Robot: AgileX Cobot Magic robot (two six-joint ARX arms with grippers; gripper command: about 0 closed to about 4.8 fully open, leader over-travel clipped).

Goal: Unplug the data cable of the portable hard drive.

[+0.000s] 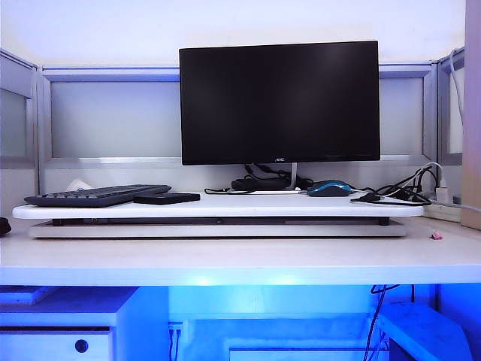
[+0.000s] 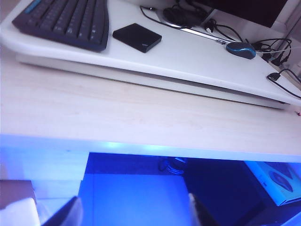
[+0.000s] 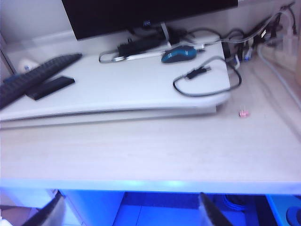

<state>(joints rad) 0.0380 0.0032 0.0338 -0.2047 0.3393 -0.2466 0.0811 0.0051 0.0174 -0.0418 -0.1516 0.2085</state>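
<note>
Both arms sit low at the counter's [image 2: 141,108] near edge, well short of the riser [image 3: 141,89]. The left jaws [image 2: 134,212] stand apart and empty; the drive [image 2: 137,37] lies far ahead of them, just beside the keyboard [image 2: 66,19]. The right jaws [image 3: 129,212] are apart and empty too; the cable [image 3: 207,82] lies looped ahead of them near the mouse [image 3: 178,54], its plug [image 3: 196,72] well apart from the drive, so it looks already out. The drive is probably light, rigid and smooth, likely to slide unless pinned across its long edges. The cord is limp; grip the stiff plug instead.
</note>
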